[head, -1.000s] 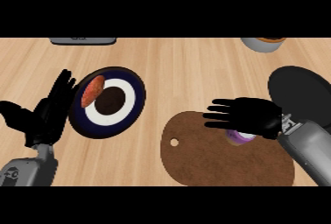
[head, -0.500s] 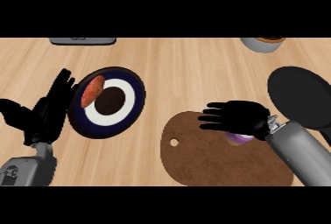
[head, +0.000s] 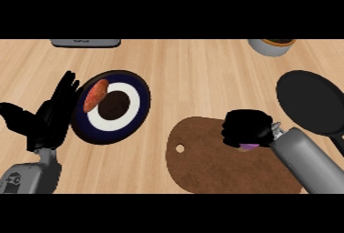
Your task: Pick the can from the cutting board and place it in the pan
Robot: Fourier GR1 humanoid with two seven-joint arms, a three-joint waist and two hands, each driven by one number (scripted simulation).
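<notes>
Head view: right hand [head: 247, 129] curled over the can [head: 249, 146] on the cutting board [head: 222, 159], can mostly hidden, prob. gripped. Left hand [head: 47, 119] rests open at tabletop's left edge. Risk: can slips or tips en route to pan [head: 312, 101] if the hold sits off-centre.

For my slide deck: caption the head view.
Right robot hand curled over the can on the cutting board, pan alongside; left robot hand rests open.

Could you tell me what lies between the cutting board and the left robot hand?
In the head view, the dark plate with food on it lies between the cutting board and the open left robot hand; bare counter surrounds it.
</notes>
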